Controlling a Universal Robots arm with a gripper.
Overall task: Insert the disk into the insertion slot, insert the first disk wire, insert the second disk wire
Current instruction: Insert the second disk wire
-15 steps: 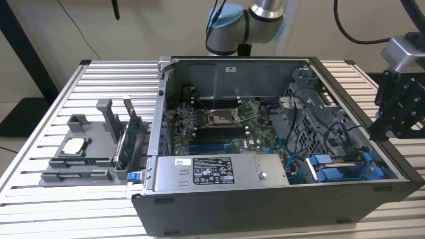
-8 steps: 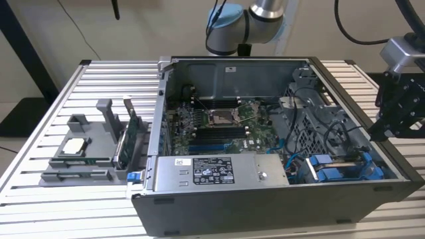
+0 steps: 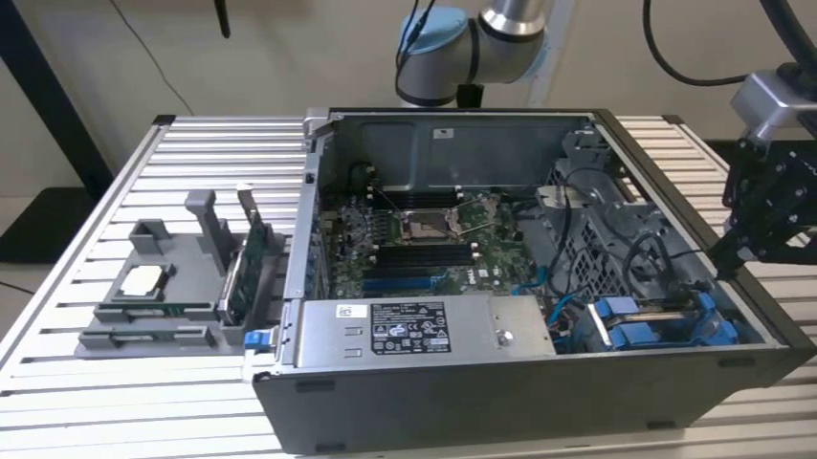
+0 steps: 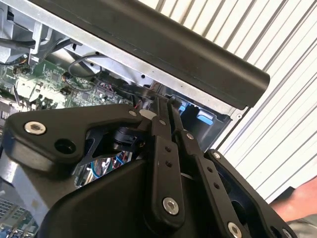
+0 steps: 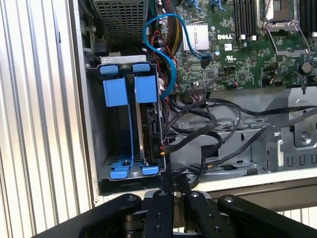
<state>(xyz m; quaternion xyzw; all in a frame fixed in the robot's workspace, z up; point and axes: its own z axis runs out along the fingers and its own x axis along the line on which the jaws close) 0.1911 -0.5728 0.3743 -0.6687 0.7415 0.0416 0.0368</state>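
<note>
Fingers (image 5: 169,184) of the claw (image 5: 174,174) are nearest the lens in both wrist views. They are almost together with a narrow gap visible. The tips sit in among the black cables (image 5: 208,124) at the case wall; can't tell if one is pinched between them.

The disk (image 5: 152,130) is just ahead of the fingertips. It's seated on edge in the drive cage (image 5: 94,148), clipped in its blue carrier (image 5: 146,89), in the slot on the cable side. A second blue carrier (image 5: 116,94) sits in the next slot, on the disk's far side from the cables; can't tell what it holds. A black lead with a red mark (image 5: 162,148) ends at the disk edge closest to the claw. Plugged in or just resting: can't tell.

Past the cage, farther from the claw, a blue cable (image 5: 166,54) loops up to the motherboard (image 5: 237,54). A finned heatsink (image 5: 195,35) sits next to the loop, and the CPU socket (image 5: 282,12) is farther still.

In the exterior view the claw hangs over the case (image 3: 511,402) rim, tips just inside and right beside the cage. The power supply (image 3: 422,330) runs along the same wall, on the far side of the cage from the claw. A grey fixture tray (image 3: 166,287) sits well apart from the claw, outside the case on the opposite side. All of it rests on the slatted table (image 3: 77,382).
</note>
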